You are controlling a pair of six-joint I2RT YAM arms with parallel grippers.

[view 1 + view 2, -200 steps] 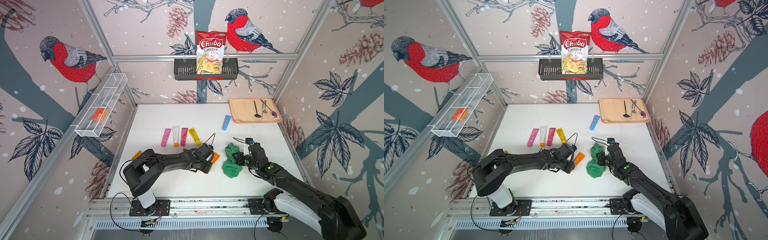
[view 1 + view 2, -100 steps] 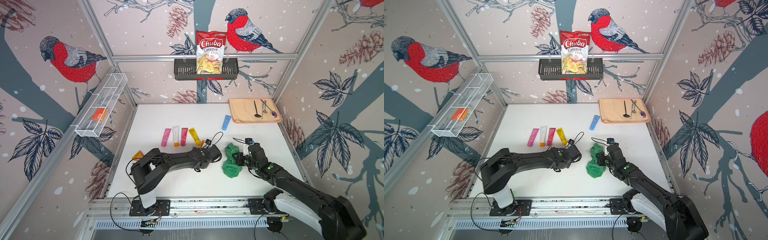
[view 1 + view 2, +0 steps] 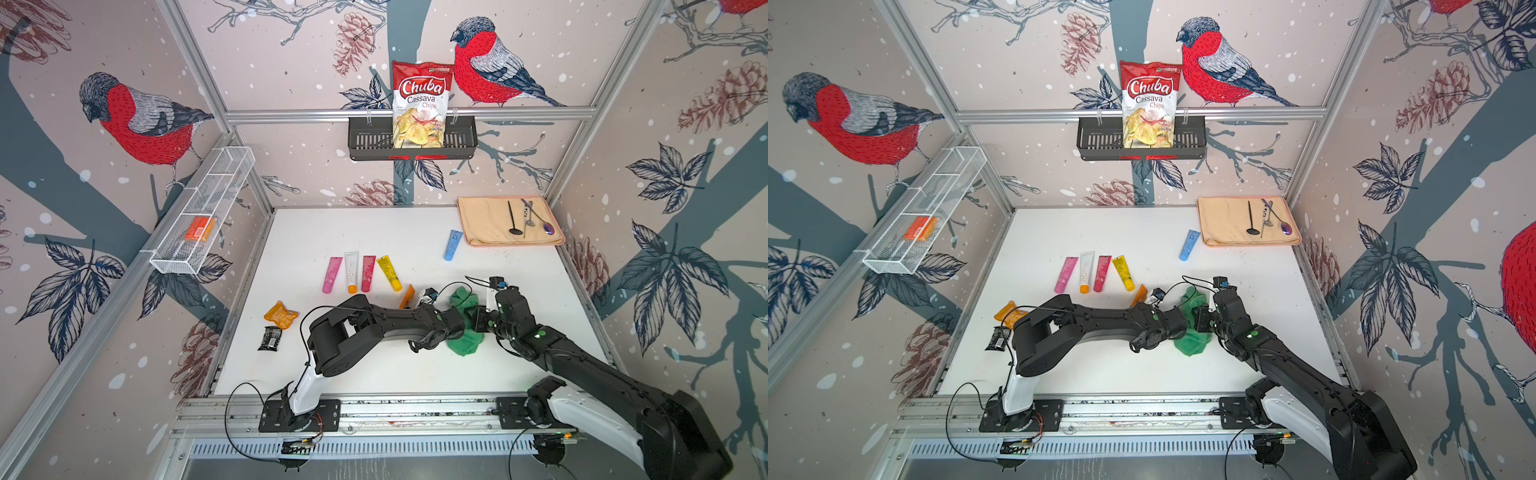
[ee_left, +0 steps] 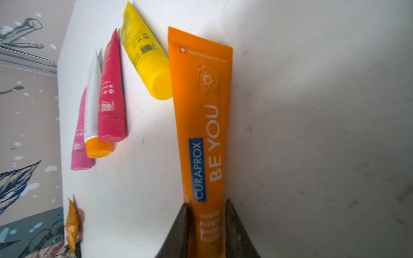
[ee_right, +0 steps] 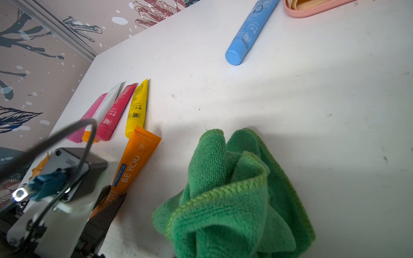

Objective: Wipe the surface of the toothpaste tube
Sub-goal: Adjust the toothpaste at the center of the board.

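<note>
- The orange Curaprox toothpaste tube (image 4: 201, 134) is held in the left gripper, printed face up. Its crimped end is just beside the cap of the yellow tube (image 4: 145, 51).
- Faint darker streaks show near the sun emblem on its face, so I judge the wipe unfinished. Whether any stroke has been made cannot be told.
- The left gripper (image 4: 206, 201) straddles the tube's cap end, one finger close along each edge. It is pinching the tube.
- The green microfibre cloth (image 5: 234, 194) sits bunched near the tube but apart from it, with bare table between, so nothing is rubbing the tube now.
- The right gripper (image 3: 477, 321) is closed with the cloth gathered in it.
- What is left, by my reading: bring the cloth onto the tube and rub along its face while the tube is steadied.
- The pink, white and crimson tubes lie in a row past the yellow one, and the blue tube (image 5: 248, 33) is well apart.
</note>
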